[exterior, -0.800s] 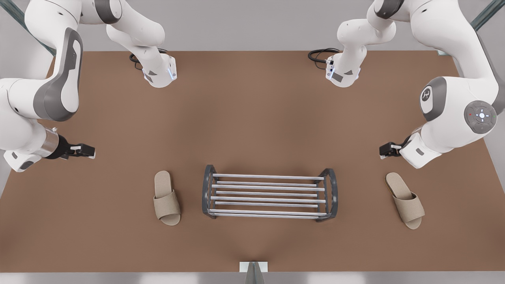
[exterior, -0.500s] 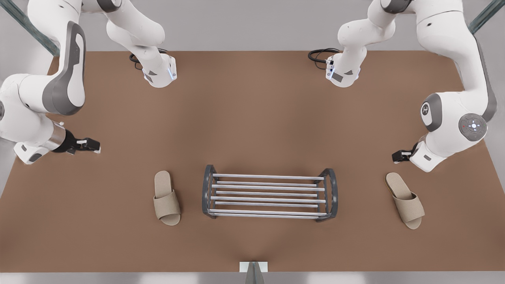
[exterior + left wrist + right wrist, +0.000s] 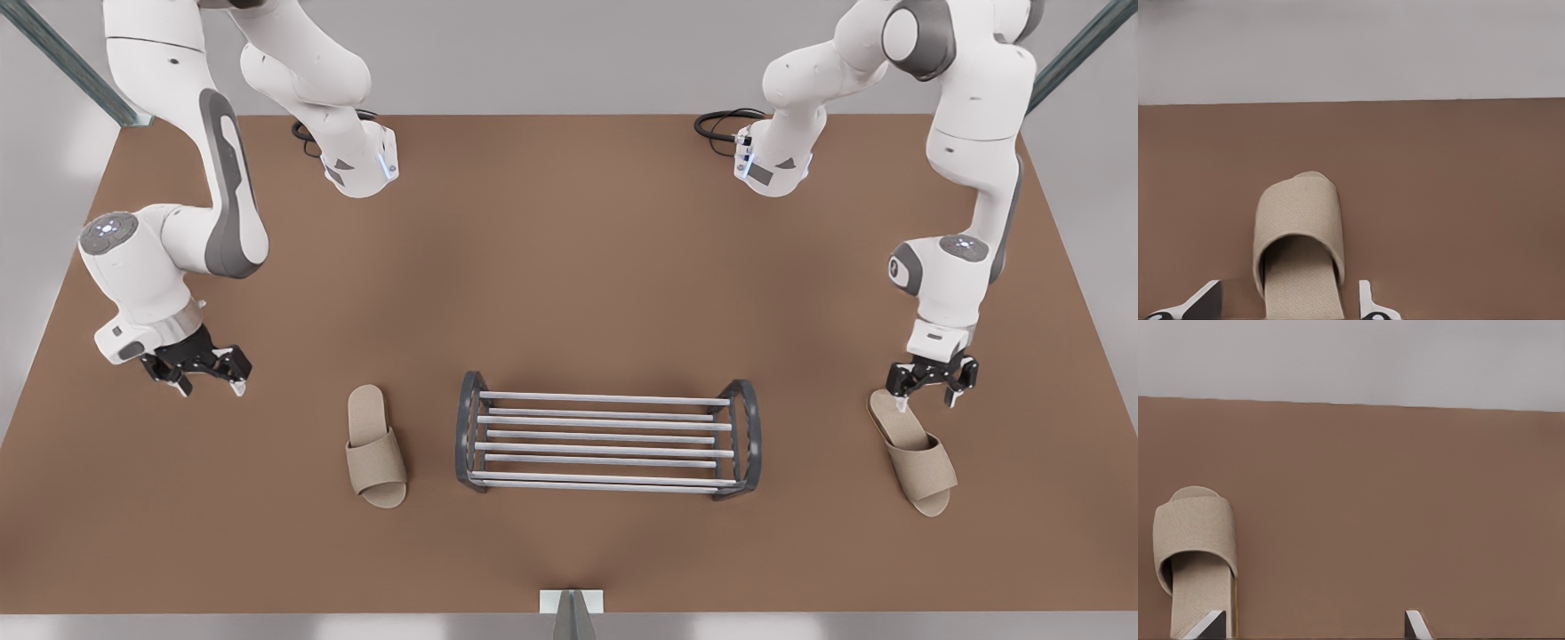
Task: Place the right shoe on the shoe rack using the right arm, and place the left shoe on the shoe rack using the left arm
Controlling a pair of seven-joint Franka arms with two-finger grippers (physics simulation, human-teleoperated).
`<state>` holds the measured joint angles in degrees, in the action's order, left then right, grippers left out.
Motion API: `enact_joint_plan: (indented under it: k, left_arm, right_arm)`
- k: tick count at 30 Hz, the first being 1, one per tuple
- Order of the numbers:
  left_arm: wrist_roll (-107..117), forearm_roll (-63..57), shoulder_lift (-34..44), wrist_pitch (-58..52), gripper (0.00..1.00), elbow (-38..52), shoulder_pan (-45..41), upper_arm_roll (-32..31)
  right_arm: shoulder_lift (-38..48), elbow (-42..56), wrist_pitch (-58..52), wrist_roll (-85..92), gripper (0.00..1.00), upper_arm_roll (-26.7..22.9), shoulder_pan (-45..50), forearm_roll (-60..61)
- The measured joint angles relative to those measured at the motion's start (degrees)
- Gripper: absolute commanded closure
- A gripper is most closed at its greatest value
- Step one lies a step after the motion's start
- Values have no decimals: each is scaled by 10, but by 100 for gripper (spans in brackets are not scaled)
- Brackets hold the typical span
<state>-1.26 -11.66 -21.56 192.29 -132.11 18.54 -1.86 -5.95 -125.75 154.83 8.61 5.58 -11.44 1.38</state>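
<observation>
Beige woven slippers lie flat on the brown counter (image 3: pixel 569 267), one on each side of the shoe rack (image 3: pixel 605 440), toes pointing away from the arm bases. That puts each within reach of its own arm, with the silver bars free between them.

The left tool (image 3: pixel 927 393) hangs just above the heel end of the left slipper (image 3: pixel 913 452), at the front view's right. Its fingers are spread wide, and in the left wrist view the fingertips (image 3: pixel 1365 299) sit either side of the sole. My reading is that it is lined up to close across the narrow heel, where the flat sole gives a firmer pinch than the soft strap would.

The right tool (image 3: pixel 203 372) is also open and grips nothing. It hovers over bare counter at the front view's left, well apart from the right slipper (image 3: pixel 375 447), which lies just beside the rack's dark end frame. In the right wrist view that slipper sits off to one side of the fingers, so this arm probably has to shift sideways before it can descend.

Neither shoe is on the rack yet.
</observation>
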Motion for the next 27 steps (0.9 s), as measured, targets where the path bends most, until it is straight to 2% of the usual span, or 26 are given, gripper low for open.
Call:
enact_joint_plan:
  k: [6,10,19,27]
  left_arm:
    - [0,0,-63,48,0,24,-5,28]
    - [0,1,-115,61,0,65,-18,52]
    - [1,1,-187,75,0,137,-26,73]
    - [1,1,-224,78,0,180,-26,74]
  right_arm:
    - [-45,-142,266,-9,0,37,10,1]
    - [-74,-150,361,-13,0,58,15,-1]
    - [-195,-96,440,-15,0,70,22,-27]
    - [-240,-69,457,-15,0,70,23,-36]
